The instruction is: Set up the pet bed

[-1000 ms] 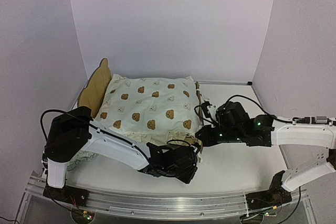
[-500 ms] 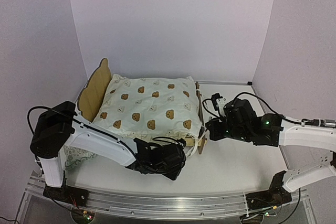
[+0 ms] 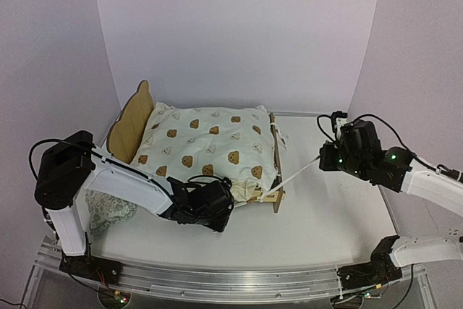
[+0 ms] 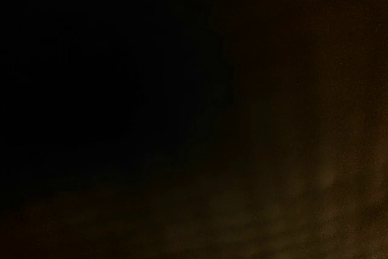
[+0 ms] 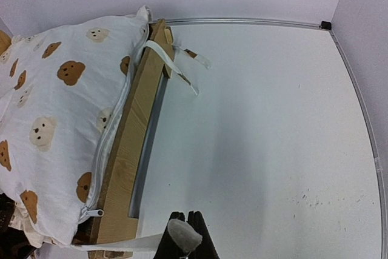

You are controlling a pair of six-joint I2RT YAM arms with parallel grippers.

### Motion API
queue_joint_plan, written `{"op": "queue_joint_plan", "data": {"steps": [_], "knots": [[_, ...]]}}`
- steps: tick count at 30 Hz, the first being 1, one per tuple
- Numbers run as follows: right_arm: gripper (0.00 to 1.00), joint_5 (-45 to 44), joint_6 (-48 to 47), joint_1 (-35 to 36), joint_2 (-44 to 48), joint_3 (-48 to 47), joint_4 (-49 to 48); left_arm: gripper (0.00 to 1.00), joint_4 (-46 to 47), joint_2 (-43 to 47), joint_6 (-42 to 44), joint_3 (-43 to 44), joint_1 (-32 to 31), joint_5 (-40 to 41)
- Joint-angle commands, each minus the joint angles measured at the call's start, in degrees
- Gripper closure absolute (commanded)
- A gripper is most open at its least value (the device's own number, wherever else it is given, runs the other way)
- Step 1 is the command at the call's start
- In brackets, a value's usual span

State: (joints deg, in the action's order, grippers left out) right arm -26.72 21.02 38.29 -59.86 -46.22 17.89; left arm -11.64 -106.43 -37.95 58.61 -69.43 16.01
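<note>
Top external shows a white table (image 3: 325, 229), lilac walls (image 3: 239, 34); right claw (image 3: 321, 160) pinches a tie (image 3: 296, 172), left claw (image 3: 228, 195) pressed together.

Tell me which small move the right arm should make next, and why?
Probably ease the right gripper a little toward the footboard. Its jaws are shut on the tie, which runs taut and straight from the near corner of the pet bed; more pull might drag the light frame.
</note>
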Motion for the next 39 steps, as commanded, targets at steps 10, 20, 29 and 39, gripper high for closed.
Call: {"op": "queue_joint_plan", "data": {"steps": [10,20,29,39], "knots": [[1.00,-0.5,2.9,-9.1,5.6,0.1,2.0,1.00,-9.4,3.8,-2.8,-6.4,5.0,2.9],[1.00,30.1,0.9,-9.2,7.2,-0.6,2.4,1.00,-9.5,5.2,-1.3,-4.4,5.1,0.4],[1.00,62.4,7.7,-9.2,6.8,-0.1,3.9,0.97,-11.1,5.8,-0.4,-1.9,5.1,-1.3],[0.37,66.2,8.1,-9.2,5.6,2.4,6.9,0.67,-15.4,13.8,-0.7,-1.1,4.4,-3.5]]}}
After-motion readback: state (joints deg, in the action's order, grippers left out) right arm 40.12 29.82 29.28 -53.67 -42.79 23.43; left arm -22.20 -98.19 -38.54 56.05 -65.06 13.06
